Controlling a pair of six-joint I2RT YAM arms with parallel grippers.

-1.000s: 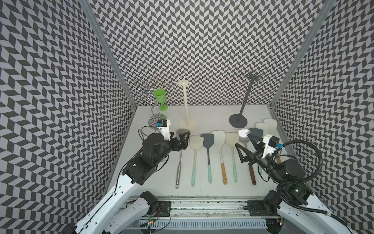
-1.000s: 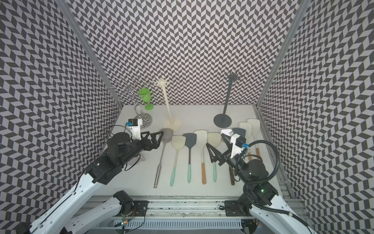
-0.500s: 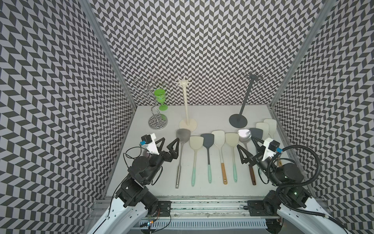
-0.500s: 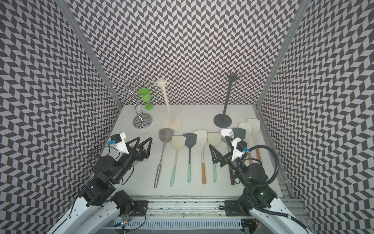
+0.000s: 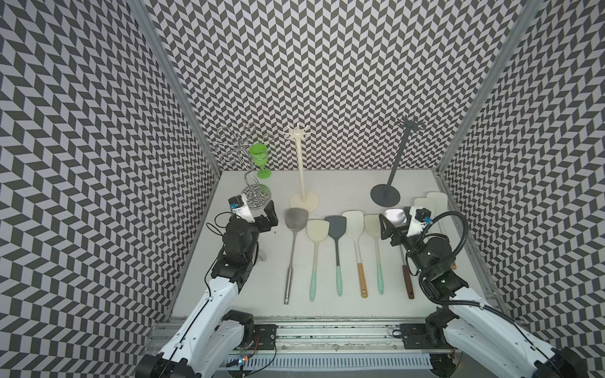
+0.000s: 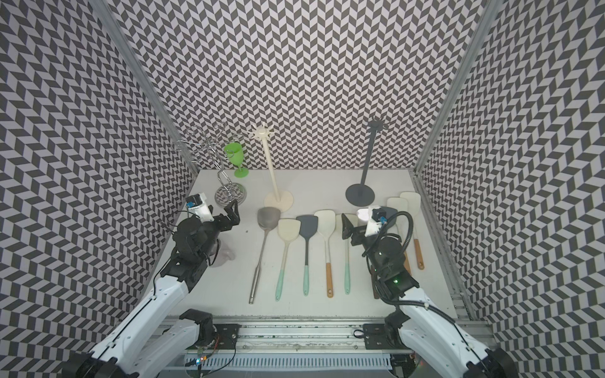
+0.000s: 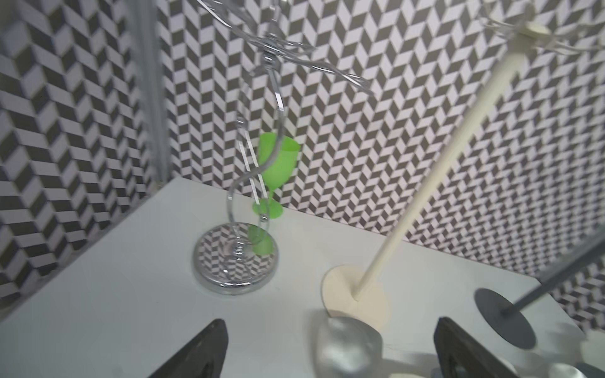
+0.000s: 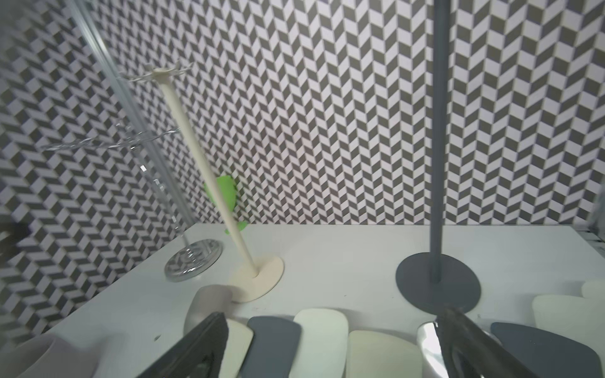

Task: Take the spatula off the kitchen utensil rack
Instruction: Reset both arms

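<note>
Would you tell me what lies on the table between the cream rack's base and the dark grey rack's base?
Nothing: the table between the cream base and grey base is bare, in both top views.

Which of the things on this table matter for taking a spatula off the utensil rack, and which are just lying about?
Part of the job:
- cream utensil rack, hooks bare
- dark grey utensil rack, hooks bare
- spatulas, all lying in a row on the table

Just lying about:
- green goblet
- chrome wire stand
</note>
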